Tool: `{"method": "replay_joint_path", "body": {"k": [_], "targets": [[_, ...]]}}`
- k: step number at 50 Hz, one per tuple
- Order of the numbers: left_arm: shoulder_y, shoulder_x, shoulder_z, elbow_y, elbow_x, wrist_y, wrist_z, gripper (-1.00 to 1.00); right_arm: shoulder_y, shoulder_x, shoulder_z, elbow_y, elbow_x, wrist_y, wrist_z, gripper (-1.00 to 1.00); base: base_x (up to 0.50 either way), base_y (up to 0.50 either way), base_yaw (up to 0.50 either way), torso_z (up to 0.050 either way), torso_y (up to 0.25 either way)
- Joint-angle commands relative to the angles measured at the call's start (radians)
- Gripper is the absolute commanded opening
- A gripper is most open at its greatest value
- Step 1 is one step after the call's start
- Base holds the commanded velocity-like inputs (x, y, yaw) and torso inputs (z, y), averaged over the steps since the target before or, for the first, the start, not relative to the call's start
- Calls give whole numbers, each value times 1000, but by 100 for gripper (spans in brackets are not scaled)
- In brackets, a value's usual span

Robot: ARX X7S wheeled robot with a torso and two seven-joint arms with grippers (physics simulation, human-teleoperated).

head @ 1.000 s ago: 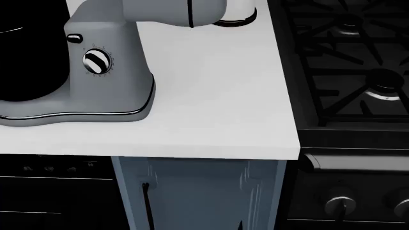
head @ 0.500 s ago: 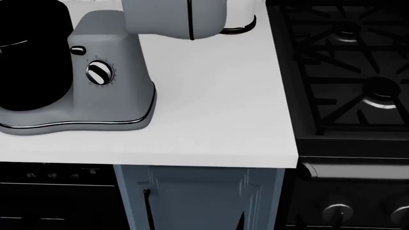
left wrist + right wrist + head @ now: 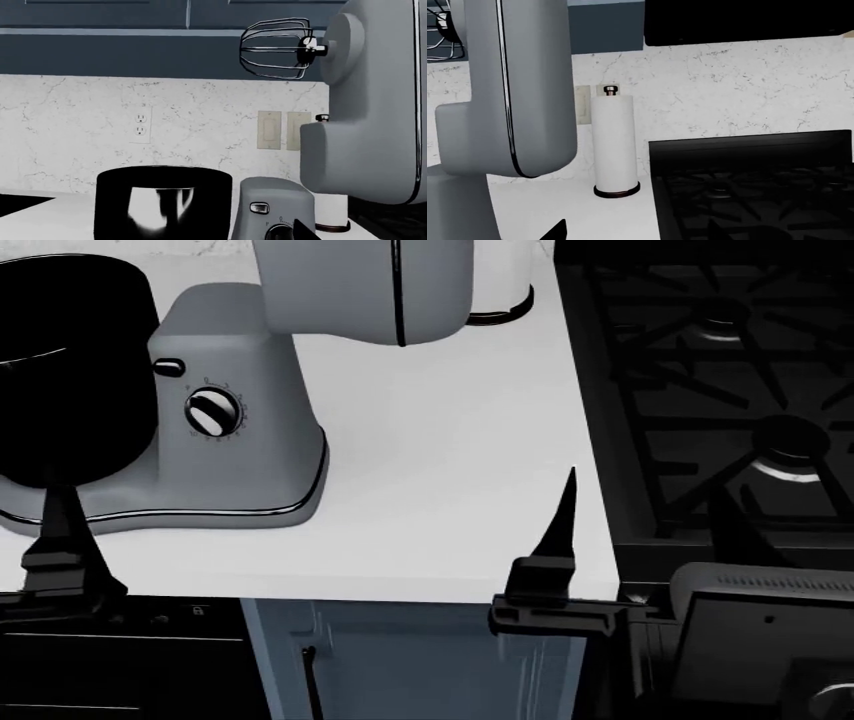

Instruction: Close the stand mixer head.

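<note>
Two tools show low in the head view, at the near edge of the white surface [image 3: 441,440]; of the left tool [image 3: 60,550] one dark pointed finger rises in front of the mixer base, and of the right tool [image 3: 554,550] one finger stands over the surface's near right corner; whether either is spread or pressed together I cannot tell, since only one finger of each is plain, and neither touches anything that can be seen. Up and beyond the left tool the mixer head [image 3: 367,290] stands tilted back, well apart from both tools; in the left wrist view the head [image 3: 373,100] rears upright with its whisk [image 3: 277,49] pointing sideways, high above the black bowl [image 3: 163,202]; the pedestal [image 3: 227,400] with its dial [image 3: 211,412] sits beside the bowl, beyond the left tool and between the two tools' lines. In the right wrist view the head [image 3: 510,85] fills the side nearest the left arm, a paper towel roll [image 3: 615,142] stands behind it against the marble wall, and the stove [image 3: 754,185] lies beyond the right tool.
</note>
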Motion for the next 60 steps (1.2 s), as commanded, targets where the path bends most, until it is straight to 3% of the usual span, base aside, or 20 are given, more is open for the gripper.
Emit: {"method": "replay_joint_path", "body": {"k": [1,4,8,29,37,51,60], "targets": [[-29,-40,-40,86,-36,-46,-9,100,41,26,29,-89,42,85,17,100,0,0,0,50,0],[-23,-56,-7,88,33,-53,-30,100,37,29,33,-109,36,84,30,100,0,0,0,33,0],[-29,-44,-66,123,-67,-80,-21,100,35,35,36,-142,43,105,39,100,62,441,0,0,0],[-41,-66,-91,164,-50,-101,-75,100,27,31,42,-134,93,69,23,100,80,500,0,0,0],[-37,-75,-88,172,-49,-96,-82,100,26,36,39,-142,98,66,26,100,5,0,0,0,0],[-34,-91,-102,187,-66,-92,-93,100,20,31,46,-144,134,35,16,100,480,0,0,0,0],[-31,-98,-91,198,-70,-95,-100,100,18,36,55,-174,150,42,30,100,5,0,0,0,0]]}}
